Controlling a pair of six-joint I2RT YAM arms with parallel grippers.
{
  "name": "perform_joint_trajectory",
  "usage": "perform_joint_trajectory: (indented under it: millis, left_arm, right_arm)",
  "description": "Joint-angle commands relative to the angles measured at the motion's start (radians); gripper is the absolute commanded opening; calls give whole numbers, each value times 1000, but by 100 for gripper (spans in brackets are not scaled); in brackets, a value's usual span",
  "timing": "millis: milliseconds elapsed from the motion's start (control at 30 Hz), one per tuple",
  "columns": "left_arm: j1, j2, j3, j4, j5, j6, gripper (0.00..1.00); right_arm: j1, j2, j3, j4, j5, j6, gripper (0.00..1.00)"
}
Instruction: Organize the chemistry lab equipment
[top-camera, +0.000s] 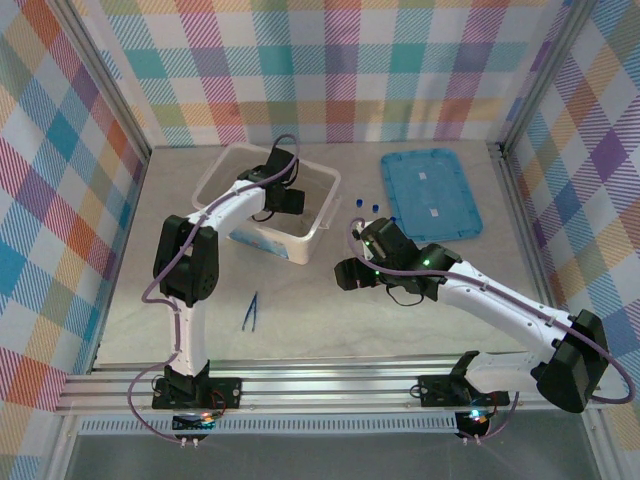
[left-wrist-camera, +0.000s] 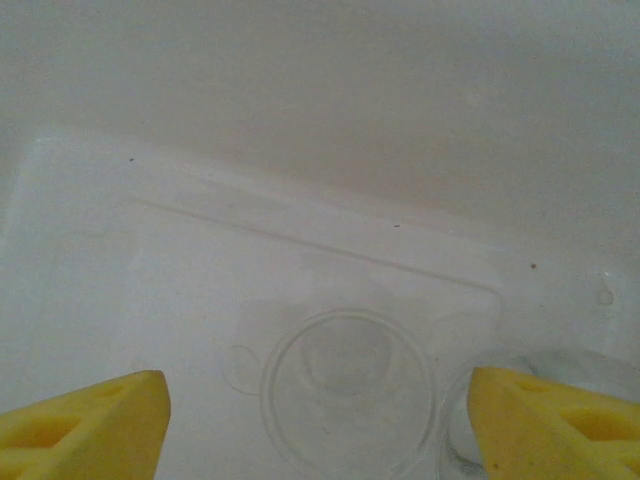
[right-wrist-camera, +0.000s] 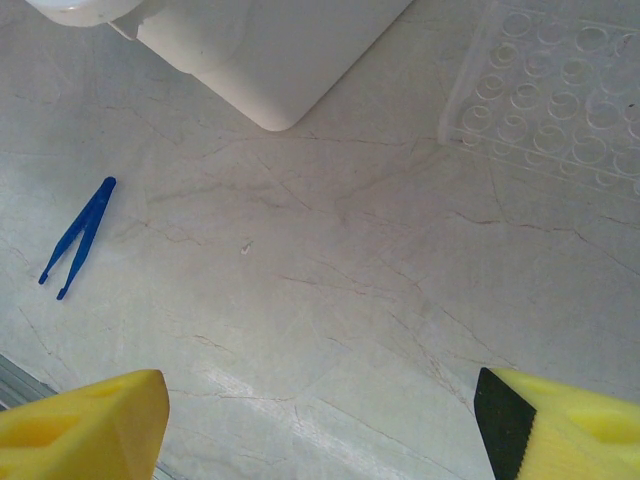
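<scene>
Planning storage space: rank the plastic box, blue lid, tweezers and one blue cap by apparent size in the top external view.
1. plastic box, only slightly bigger than the lid, nearly a tie
2. blue lid
3. tweezers
4. blue cap, clearly smallest

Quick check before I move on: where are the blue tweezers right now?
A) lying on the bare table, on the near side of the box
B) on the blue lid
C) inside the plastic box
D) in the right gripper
A: the tweezers lie flat on the table, on the near side of the box.
</scene>
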Motion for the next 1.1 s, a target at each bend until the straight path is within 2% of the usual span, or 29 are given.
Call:
perform_joint_trajectory:
  millis: [0, 200, 400, 567, 833, 1067]
  left_arm:
    - [-13, -81, 40, -42, -14, -20, 82]
    - [-12, -157, 27, -55, -2, -34, 86]
    - [-19, -267, -32, -51, -6, -48, 86]
    - [-76, -373, -118, -51, -102, -12, 84]
    - [-152, -623, -349, -27, -184, -63, 83]
    - [-194, -798, -457, -94, -228, -73, 82]
  right_arm:
    - [1, -6, 29, 3, 11, -8, 81]
    - [3, -8, 25, 10, 8, -5, 81]
    - [7, -12, 33, 8, 24, -13, 82]
    - [8, 4, 64, -3, 35, -53, 82]
    - [11, 27, 103, 12, 38, -145, 82]
    - [11, 93, 173, 10, 21, -228, 82]
